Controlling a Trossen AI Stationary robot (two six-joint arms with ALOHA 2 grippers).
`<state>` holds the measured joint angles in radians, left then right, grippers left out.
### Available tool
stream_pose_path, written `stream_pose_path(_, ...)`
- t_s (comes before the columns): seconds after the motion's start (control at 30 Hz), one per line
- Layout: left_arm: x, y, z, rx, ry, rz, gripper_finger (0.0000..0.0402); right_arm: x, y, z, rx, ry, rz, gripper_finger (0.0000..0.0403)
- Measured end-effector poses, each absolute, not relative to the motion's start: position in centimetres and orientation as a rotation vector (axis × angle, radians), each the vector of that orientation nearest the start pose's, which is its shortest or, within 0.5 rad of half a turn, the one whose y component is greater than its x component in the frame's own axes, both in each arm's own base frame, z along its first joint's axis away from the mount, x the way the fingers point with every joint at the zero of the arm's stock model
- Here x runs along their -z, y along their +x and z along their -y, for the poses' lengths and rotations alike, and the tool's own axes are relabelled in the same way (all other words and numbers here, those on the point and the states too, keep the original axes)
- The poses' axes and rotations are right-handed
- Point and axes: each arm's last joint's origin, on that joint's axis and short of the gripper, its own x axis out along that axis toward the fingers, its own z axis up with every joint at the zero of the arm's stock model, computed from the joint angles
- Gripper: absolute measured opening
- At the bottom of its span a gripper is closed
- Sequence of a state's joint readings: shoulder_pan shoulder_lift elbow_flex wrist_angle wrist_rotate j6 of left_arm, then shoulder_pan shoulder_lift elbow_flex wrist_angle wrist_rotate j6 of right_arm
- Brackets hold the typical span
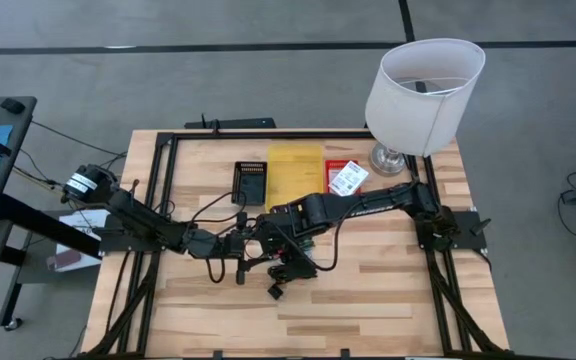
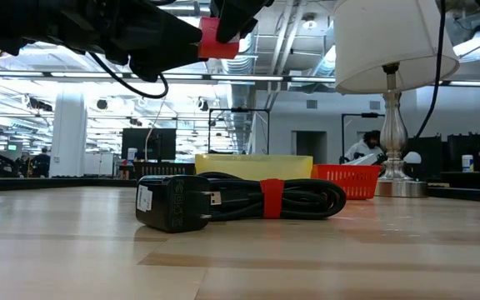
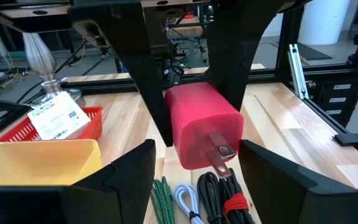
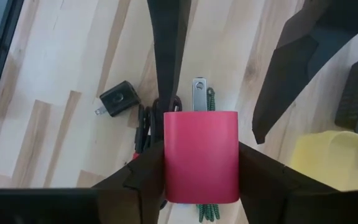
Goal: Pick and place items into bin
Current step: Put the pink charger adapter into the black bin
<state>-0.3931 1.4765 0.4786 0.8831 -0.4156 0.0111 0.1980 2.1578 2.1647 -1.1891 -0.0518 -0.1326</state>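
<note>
The right pincer is clamped on one red plug block, held up in the air above the wooden surface. The block's metal prongs point out toward the left pincer, whose fingers are wide apart, one on each side of the block and not touching it. Under the block lie one black charger with a cord tied by a red band, one green cord and one small black plug. Beyond them stand one yellow tray, one red basket holding a white labelled packet, and a lamp. The surface near the front edge is open.
</note>
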Motion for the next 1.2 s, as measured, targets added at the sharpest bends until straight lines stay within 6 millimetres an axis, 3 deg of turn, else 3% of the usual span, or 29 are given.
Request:
stream_pose_path(0.3,-18.46,25.68,9.39,-0.013,0.054,-0.094,0.0222,-29.66,44.17,-8.74,-0.296,-0.206,-1.134,0.0144)
stream_pose_path(0.53,-18.46,25.79,9.09,-0.020,0.057,-0.094,0.0222,-29.67,44.18,-8.74,-0.296,-0.206,-1.134,0.0168)
stream_pose_path(0.8,-18.45,25.87,8.87,-0.025,0.054,-0.095,0.0219,-29.68,44.22,-8.74,-0.303,-0.221,-1.127,0.0144)
stream_pose_path(1.03,-18.36,25.84,8.86,-0.028,0.053,-0.102,0.0166,-29.62,44.07,-8.70,-0.301,-0.224,-1.144,0.0203)
stream_pose_path(1.2,-18.33,25.82,8.87,-0.030,0.054,-0.104,0.0142,-29.59,44.04,-8.70,-0.301,-0.222,-1.148,0.0214)
